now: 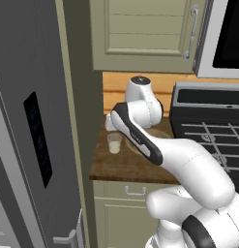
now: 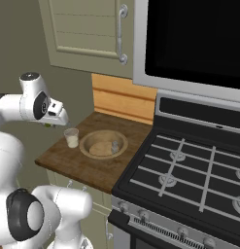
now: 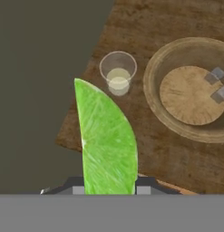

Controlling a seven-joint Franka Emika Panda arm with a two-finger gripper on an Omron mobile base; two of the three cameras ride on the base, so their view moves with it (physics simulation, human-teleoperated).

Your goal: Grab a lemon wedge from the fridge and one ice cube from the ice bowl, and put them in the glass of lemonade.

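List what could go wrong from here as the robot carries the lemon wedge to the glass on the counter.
1. The glass of lemonade has a mouth barely wider than the lemon wedge held in the gripper, so a release slightly off centre could drop the wedge onto the counter.
2. The glass stands close beside the ice bowl; a low approach might knock it over.

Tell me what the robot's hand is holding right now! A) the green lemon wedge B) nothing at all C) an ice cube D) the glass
A: in the hand view the lemon wedge stands pinched in the gripper, above the counter near the glass of lemonade; the ice cubes lie in the ice bowl.
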